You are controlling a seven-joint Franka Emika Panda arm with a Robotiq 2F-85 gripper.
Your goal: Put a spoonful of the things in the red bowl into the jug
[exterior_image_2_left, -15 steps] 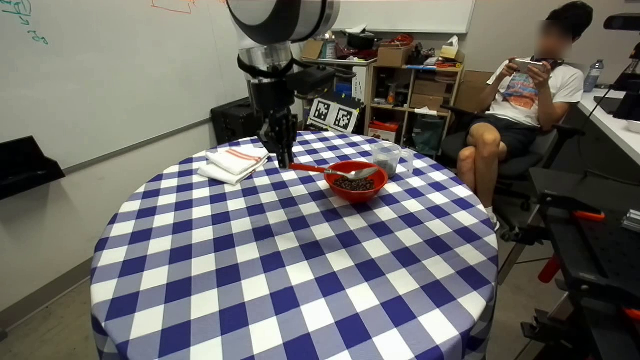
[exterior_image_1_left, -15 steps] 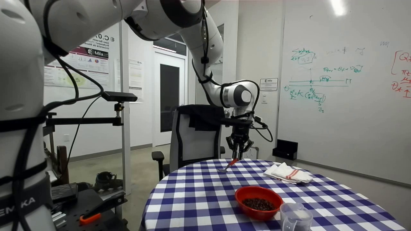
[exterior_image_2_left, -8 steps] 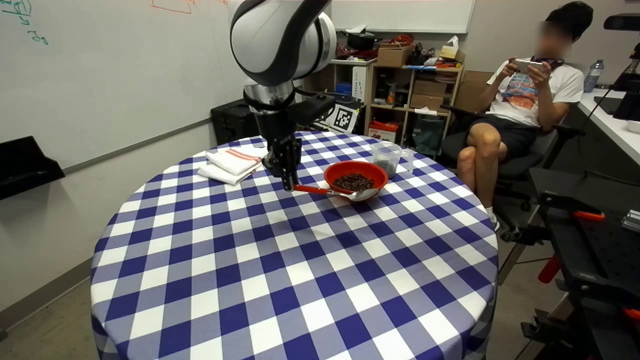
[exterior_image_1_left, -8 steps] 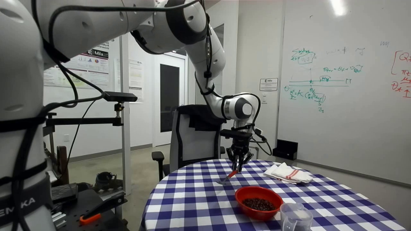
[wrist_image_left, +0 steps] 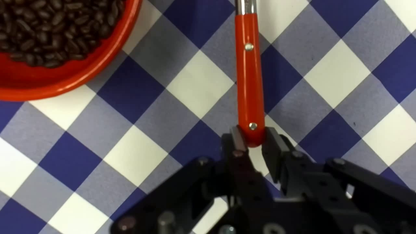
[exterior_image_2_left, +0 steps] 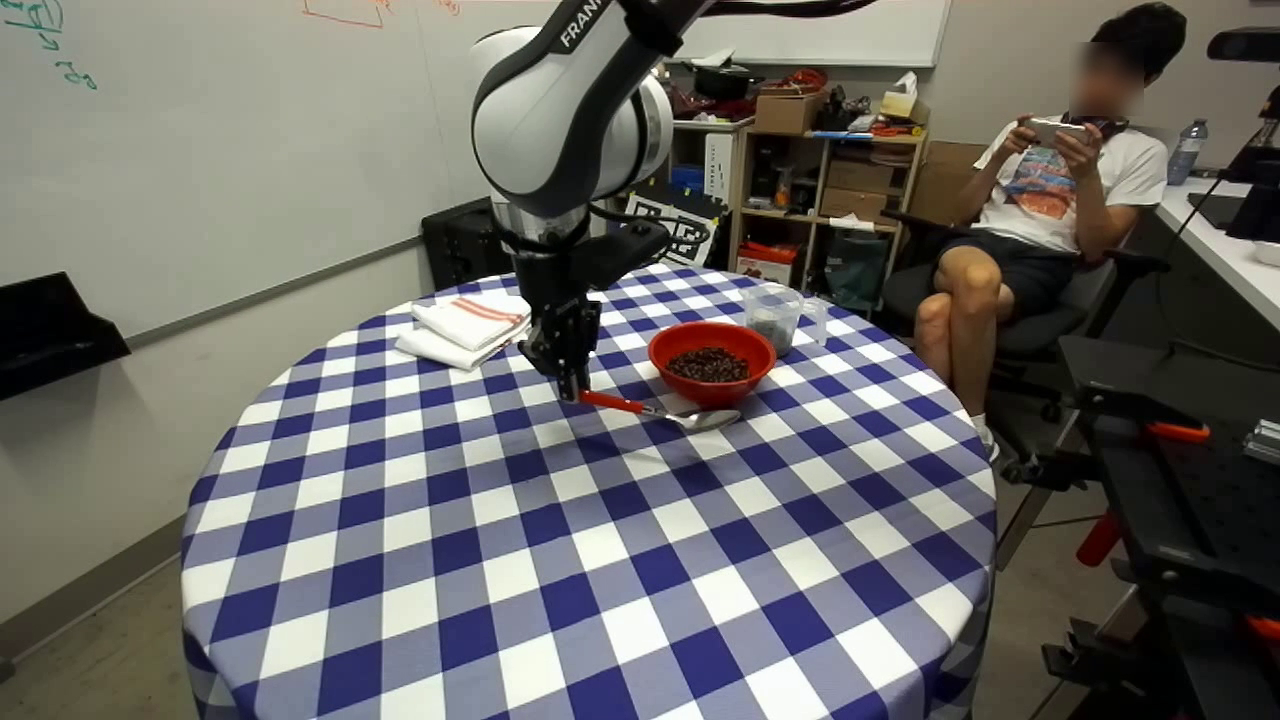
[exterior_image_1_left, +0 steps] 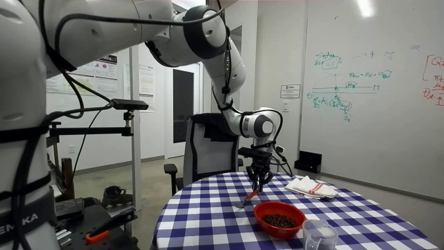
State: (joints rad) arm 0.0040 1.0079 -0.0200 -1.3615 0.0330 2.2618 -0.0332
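Spoon held by the tail of its red handle; jaws clamped on it around the last rivet, handle sloping down and away in both exterior views. Likely reason for so rearward a hold: full reach for the metal end, and room for the jaws outside the red bowl during a dip. Cost, I'd guess: short contact, so a load could twist it.

Metal end of the spoon just beside the bowl, outside it, low over the checked table; touching the table or not, cannot tell. No load to be made out in it. Beans, dark, seen only inside the bowl. My reading: scoop not yet made.

In the way: bowl's wall, between spoon and beans, so a lift before any dip. Clear jug near the bowl, on the side away from the spoon; looks the taller of the two, so a higher carry later. Jug's contents unclear, likewise whether it touches the bowl. Folded cloth apart from the bowl, probably no hindrance. Seated person with a phone beyond the table.
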